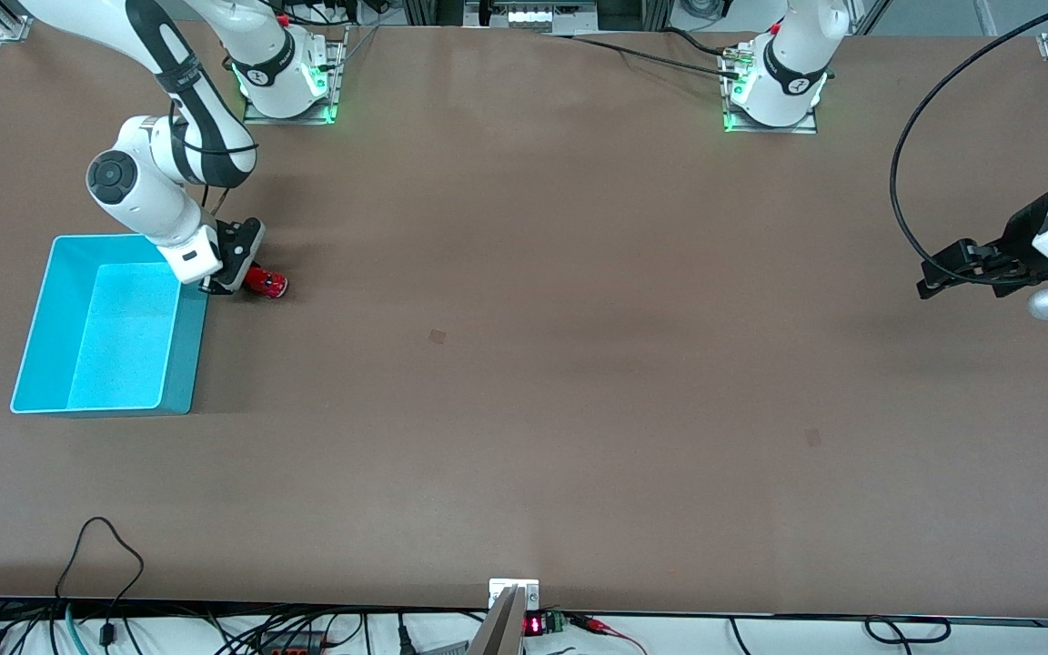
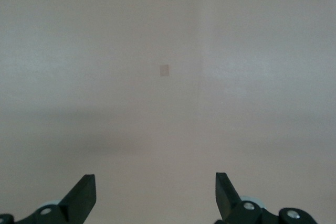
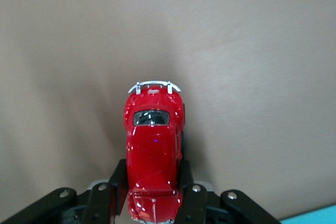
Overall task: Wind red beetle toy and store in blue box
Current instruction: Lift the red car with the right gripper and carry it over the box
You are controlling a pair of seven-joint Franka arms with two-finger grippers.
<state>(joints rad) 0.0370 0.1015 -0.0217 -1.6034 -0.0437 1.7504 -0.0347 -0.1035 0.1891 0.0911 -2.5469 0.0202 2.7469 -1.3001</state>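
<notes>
The red beetle toy [image 1: 267,282] is on the table beside the blue box [image 1: 37,338], at the box's corner nearest the right arm's base. My right gripper [image 1: 237,277] is shut on the toy's sides. In the right wrist view the red beetle toy [image 3: 153,150] sits between the black fingers [image 3: 116,182], its silvery bumper pointing away from the wrist. A strip of the blue box [image 3: 312,214] shows at that view's corner. The box is empty. My left gripper [image 1: 929,277] is open and empty above the left arm's end of the table; its fingertips [image 2: 84,192] show wide apart over bare table.
The brown table [image 1: 524,364] carries two small faint marks [image 1: 437,336]. Cables run along the table edge nearest the front camera, and a black cable loops near the left arm.
</notes>
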